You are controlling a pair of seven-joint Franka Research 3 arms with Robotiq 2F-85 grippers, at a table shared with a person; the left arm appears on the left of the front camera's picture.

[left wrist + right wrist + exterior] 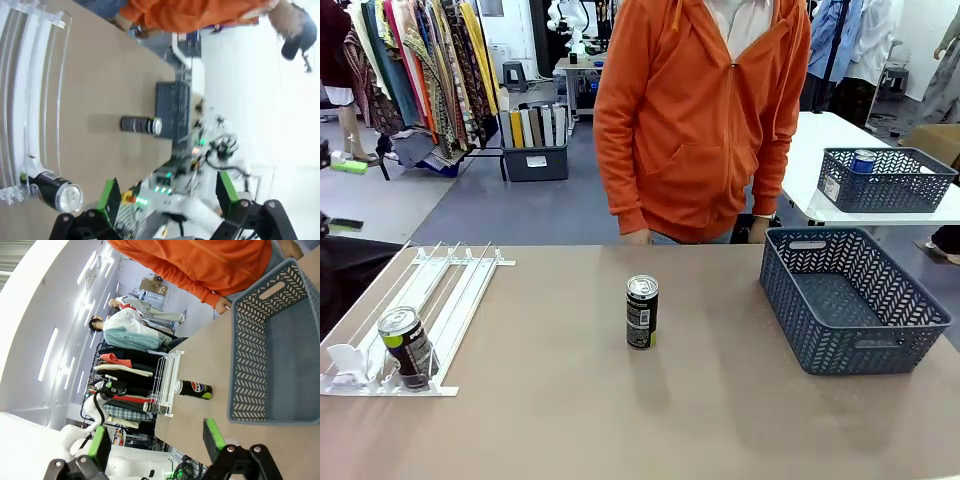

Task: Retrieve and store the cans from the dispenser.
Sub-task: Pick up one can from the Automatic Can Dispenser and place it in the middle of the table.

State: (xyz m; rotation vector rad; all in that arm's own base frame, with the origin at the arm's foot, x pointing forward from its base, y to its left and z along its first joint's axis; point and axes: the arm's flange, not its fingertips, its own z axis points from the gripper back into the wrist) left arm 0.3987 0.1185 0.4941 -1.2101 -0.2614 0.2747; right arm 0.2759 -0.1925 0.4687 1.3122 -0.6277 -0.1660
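A dark can [641,311] with a silver top stands upright on the brown table near its middle. Another dark can [408,347] leans in the near end of the white railed dispenser [450,290] at the left. In the left wrist view my left gripper [167,197] is open and holds nothing; the dispenser can [56,191] lies just off one finger, the middle can [141,124] farther on, and the dispenser [25,90] runs along one side. My right gripper [156,441] is open and holds nothing above the table, with the middle can [194,389], dispenser can [150,406] and dispenser [167,372] beyond.
A blue-grey lattice basket [790,290] sits on the table's right side, seen also as the basket [250,360] and basket [172,107]. A person in an orange hoodie [700,120] stands at the far edge. A second basket [885,178] with a blue can stands on another table behind.
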